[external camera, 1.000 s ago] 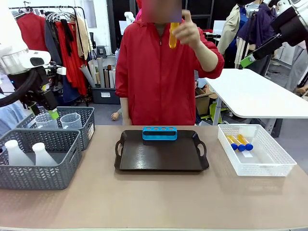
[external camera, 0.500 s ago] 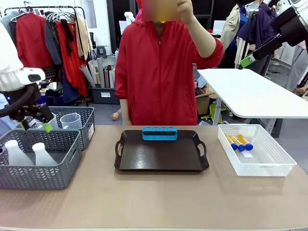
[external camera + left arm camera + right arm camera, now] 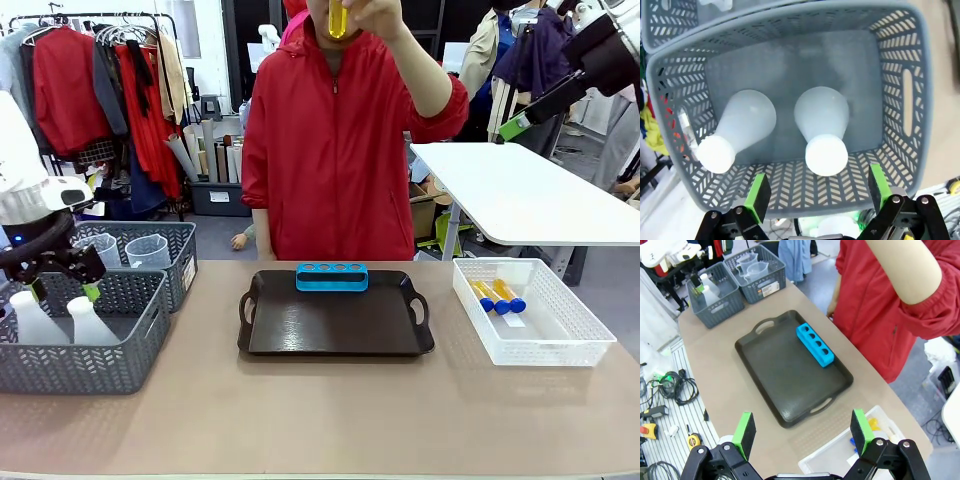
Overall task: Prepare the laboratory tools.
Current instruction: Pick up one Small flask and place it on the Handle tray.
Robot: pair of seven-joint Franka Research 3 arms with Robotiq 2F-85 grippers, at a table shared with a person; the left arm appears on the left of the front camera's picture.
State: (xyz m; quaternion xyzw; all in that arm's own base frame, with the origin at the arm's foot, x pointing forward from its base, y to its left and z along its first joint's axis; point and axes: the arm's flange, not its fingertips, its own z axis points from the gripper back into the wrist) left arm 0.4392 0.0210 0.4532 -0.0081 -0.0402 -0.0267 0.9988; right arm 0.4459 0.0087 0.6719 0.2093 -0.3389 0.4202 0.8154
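Observation:
Two translucent white conical flasks [image 3: 822, 125] [image 3: 742, 125] stand in the front grey basket [image 3: 110, 355]. My left gripper [image 3: 65, 290] hangs open just above them, its green pads [image 3: 758, 194] on either side of the right-hand flask's cap. Behind, clear beakers [image 3: 147, 250] sit in the back basket. The blue rack [image 3: 332, 277] stands with bare holes at the far edge of the dark tray [image 3: 336, 335]. Yellow tubes with blue caps [image 3: 497, 295] lie in the white bin [image 3: 560, 345]. A person's hand holds another yellow tube [image 3: 338, 18] up high. My right gripper [image 3: 802, 432] is open, high above the table.
The person in a red jacket [image 3: 330, 150] stands behind the tray. A white side table [image 3: 530, 200] is at the back right. Bare tabletop [image 3: 320, 410] runs along the near edge, and between tray and baskets.
My left gripper has moved left and down, from over the beaker basket to over the flask basket. The person's hand has raised the yellow tube higher.

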